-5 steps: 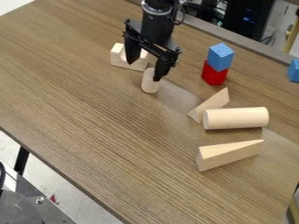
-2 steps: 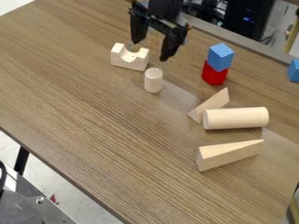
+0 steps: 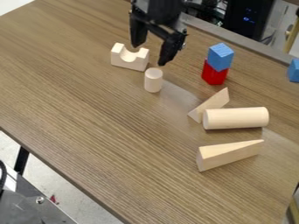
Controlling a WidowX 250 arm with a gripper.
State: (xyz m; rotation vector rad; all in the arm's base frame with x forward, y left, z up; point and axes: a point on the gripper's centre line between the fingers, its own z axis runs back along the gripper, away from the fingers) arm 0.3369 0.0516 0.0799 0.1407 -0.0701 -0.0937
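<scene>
Black and angular, the gripper (image 3: 149, 55) hangs over the far part of the counter (image 3: 88, 109), its two long, blunt fingers spread wide with nothing between them. Just below it in the view, the small cylinder (image 3: 154, 81) stands upright on the counter, pale smooth wood with a flat round top, clear of both fingers. Close by on its upper left sits the notched block (image 3: 130, 60), squarish at the ends, with a rounded hollow scooped out of its upper side, in the same pale wood.

Farther right, the blue cube (image 3: 220, 57), its faces faintly streaked with grain, rests on the red cube (image 3: 215, 73), which is evenly coloured; the two are turned slightly differently. Nearer the camera, the large cylinder (image 3: 236, 118) lies on its side, plain and smoothly rounded, with a flat circular end facing left. Right beside that end is the thin triangle (image 3: 211, 105), a slim wooden piece rising to a sharp point; whether the two touch is hard to tell. Nearest of all lies the wedge (image 3: 229, 155), tapering from a thick left end to a thin edge at the right. Another blue block (image 3: 294, 71) is cut off by the right edge of the view. Brown wood grain runs in fine, long stripes over the counter.
</scene>
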